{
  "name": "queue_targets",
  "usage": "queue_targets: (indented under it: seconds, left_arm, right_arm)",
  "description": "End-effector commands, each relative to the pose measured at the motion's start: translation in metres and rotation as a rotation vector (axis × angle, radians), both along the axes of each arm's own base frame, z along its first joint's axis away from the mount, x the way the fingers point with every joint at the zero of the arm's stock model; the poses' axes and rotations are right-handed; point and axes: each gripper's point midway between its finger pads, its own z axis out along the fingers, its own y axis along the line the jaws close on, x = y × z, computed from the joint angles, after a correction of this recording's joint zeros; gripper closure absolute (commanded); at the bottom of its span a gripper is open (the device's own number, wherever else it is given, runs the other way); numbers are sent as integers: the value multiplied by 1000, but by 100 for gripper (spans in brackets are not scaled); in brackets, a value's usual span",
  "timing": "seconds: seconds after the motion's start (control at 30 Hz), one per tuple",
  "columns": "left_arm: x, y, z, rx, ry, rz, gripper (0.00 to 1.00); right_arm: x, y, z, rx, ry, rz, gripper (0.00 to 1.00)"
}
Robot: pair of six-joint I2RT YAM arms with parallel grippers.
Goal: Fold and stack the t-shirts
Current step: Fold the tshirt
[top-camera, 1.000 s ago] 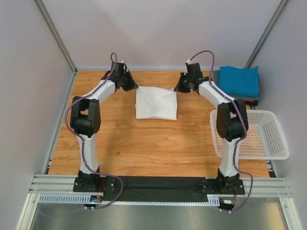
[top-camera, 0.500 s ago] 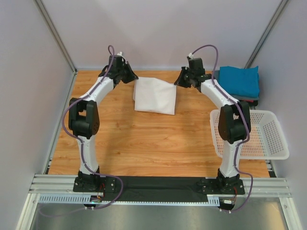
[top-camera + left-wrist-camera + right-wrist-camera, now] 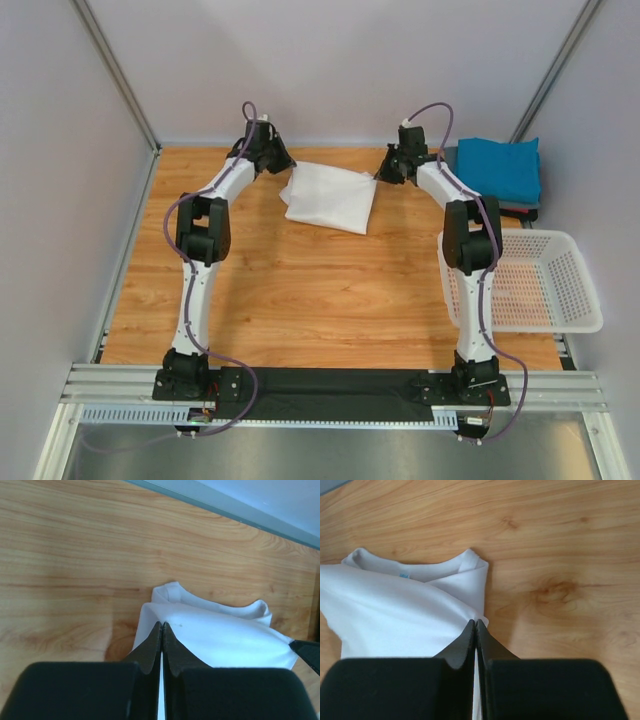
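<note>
A folded white t-shirt (image 3: 330,197) hangs a little above the wooden table at the back centre, held by its two far corners. My left gripper (image 3: 283,166) is shut on the left corner, and the cloth (image 3: 225,637) spreads away from its tips (image 3: 163,624). My right gripper (image 3: 382,172) is shut on the right corner; the right wrist view shows the collar (image 3: 415,570) and the cloth bunched at the tips (image 3: 475,621). A folded teal blue t-shirt (image 3: 498,168) lies on a dark grey one (image 3: 524,210) at the back right.
A white mesh basket (image 3: 530,280) stands at the right edge beside the right arm. The booth's back wall runs right behind both grippers, and side walls close in the wooden table (image 3: 300,290).
Both grippers have carried the white t-shirt away from me and to the right. Its far edge has lowered and the shirt now sits skewed, with both arms stretched farther out.
</note>
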Motion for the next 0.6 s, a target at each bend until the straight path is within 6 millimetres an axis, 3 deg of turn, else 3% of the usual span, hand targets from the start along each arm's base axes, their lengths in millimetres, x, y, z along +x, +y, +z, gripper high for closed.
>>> queue_targets:
  seconds: [0.0, 0.17, 0.27, 0.3, 0.37, 0.4, 0.47, 0.5, 0.53, 0.57]
  left_arm:
    - [24, 4, 23, -8, -78, 33, 100]
    - [39, 2, 8, -25, -96, 52, 100]
    - [41, 0, 10, -34, -112, 39, 100]
    - [41, 0, 12, -21, -122, 28, 86]
    - [40, 0, 28, -5, -151, 9, 57]
    - [39, 2, 36, 22, -175, -11, 36]
    - [33, 4, 65, 53, -217, -41, 23]
    - [29, 6, 75, 70, -231, -52, 20]
    - [23, 8, 83, 109, -243, -78, 19]
    - [12, 11, 101, 120, -260, -89, 18]
  right_arm:
    - [27, -19, 2, -6, -52, -51, 100]
    - [46, -16, -5, 13, -92, -16, 100]
    - [52, -11, -12, 20, -104, 15, 100]
    - [55, -10, -9, 24, -115, 21, 99]
    - [57, -9, -2, 26, -132, 38, 89]
    - [59, -5, 10, 38, -155, 56, 79]
    - [57, -5, 32, 36, -183, 84, 60]
    - [54, -2, 41, 38, -188, 102, 55]
    - [49, -4, 46, 33, -177, 110, 44]
    - [44, -3, 67, 34, -200, 114, 39]
